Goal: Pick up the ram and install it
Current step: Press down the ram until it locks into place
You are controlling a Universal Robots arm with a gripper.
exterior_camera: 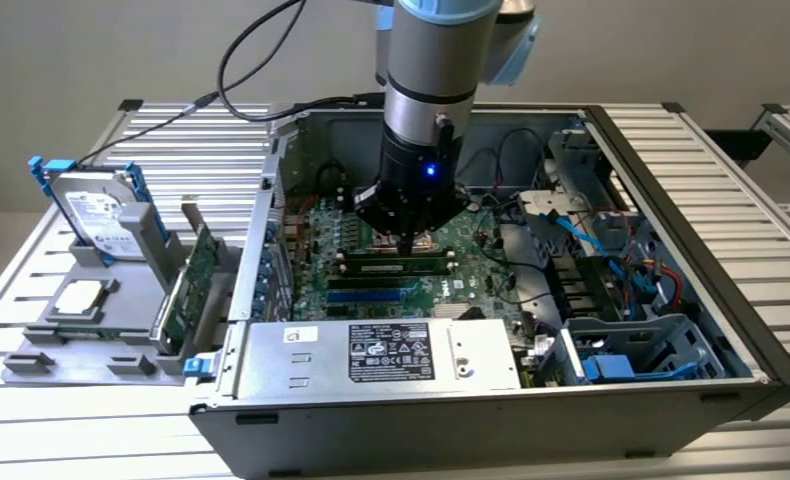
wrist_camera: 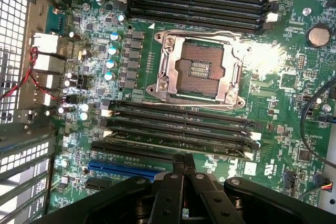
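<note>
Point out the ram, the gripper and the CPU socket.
ram (wrist_camera: 173,147): wrist view, middle of its top edge, seated in a slot.
gripper (wrist_camera: 183,157): wrist view, shut fingertips.
CPU socket (wrist_camera: 198,68): wrist view, its contact field.

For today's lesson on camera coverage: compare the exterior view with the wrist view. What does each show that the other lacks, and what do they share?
Exterior view alone: the whole open computer case on a slatted table, its power supply, and beside it on the exterior view's left a stand holding a hard drive and an expansion card.

Wrist view alone: the empty CPU socket in close detail and the rear port block.

Both: the green motherboard, its black memory slots, a ram stick seated in one, and the shut gripper above it.
</note>
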